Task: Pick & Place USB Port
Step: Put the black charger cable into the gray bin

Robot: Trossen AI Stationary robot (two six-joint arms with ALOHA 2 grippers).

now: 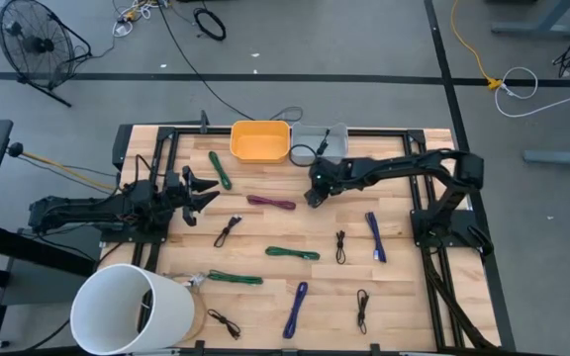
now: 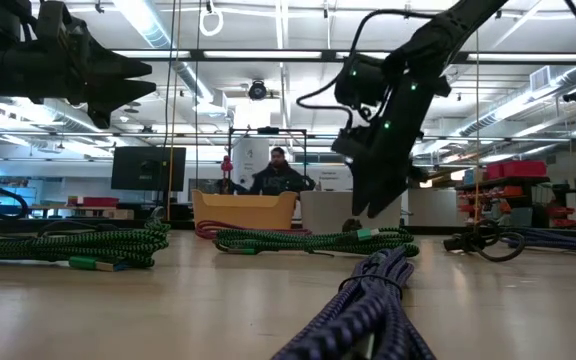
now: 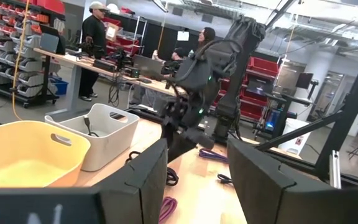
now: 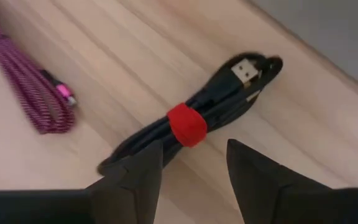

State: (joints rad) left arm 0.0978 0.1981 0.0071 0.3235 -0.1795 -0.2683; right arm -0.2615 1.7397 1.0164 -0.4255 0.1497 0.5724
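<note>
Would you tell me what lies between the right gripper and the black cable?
Nothing: only air separates the right gripper from the black cable, per the right wrist view.

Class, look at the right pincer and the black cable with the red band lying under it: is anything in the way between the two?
Nothing visible is. The right pincer is open and hangs directly over the black cable, with the wooden table under it. The magenta cable lies off to one side, apart from the black one.
</note>
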